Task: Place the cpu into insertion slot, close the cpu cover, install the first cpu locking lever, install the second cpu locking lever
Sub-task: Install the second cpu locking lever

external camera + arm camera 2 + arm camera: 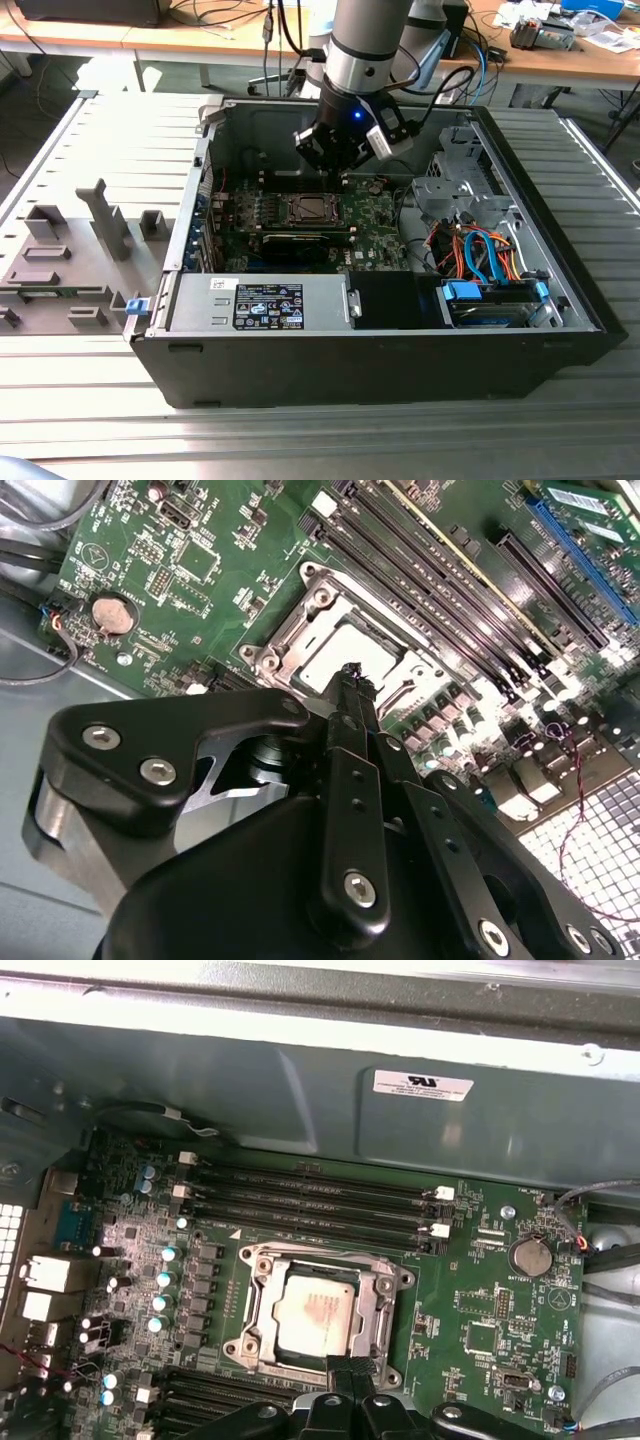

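Fingers [350, 685] look pinched together w/ nothing between them, tips hovering just beside the socket edge. I see the cpu [313, 1312] already seated in the insertion slot [262, 1268], the cpu cover [384, 1294] lying flat around it, on the green motherboard [490, 1300] inside the open computer case [400, 370].

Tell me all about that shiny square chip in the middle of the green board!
The chip is a flat square with a dull silver-grey metal top, a bit smudged. It lies flat in its socket on the green board, with a silver metal frame around its edges, held by round screws at the corners. In both wrist views the black hand hangs close over one edge of the frame; whether it touches cannot be told. Long black slots run beside the socket.
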### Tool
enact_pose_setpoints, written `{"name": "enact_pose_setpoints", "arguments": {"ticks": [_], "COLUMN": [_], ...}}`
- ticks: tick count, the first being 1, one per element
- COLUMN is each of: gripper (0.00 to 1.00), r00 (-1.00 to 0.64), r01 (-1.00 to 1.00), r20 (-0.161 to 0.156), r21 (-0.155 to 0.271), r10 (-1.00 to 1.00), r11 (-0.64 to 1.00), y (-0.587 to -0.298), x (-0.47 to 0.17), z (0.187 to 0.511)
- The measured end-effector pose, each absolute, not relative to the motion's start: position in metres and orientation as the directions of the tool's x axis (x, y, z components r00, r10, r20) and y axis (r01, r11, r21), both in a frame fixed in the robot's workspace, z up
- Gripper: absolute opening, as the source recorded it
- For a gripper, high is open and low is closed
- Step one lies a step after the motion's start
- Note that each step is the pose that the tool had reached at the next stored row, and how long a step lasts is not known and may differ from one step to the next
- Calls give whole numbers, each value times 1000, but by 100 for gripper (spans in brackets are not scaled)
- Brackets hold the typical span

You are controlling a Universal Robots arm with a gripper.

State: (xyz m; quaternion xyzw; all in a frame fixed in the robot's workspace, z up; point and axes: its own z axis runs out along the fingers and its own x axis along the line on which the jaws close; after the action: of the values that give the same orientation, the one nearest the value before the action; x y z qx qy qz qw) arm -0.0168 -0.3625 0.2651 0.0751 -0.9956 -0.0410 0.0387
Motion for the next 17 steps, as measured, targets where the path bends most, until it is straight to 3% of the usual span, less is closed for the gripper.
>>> {"name": "enact_pose_setpoints", "arguments": {"ticks": [17], "gripper": [11], "r00": [-986], "r01": [-146], "r20": [71], "r21": [87], "r10": [-153], "r11": [985], "y": [-370], "x": [-17], "z": [265]}}
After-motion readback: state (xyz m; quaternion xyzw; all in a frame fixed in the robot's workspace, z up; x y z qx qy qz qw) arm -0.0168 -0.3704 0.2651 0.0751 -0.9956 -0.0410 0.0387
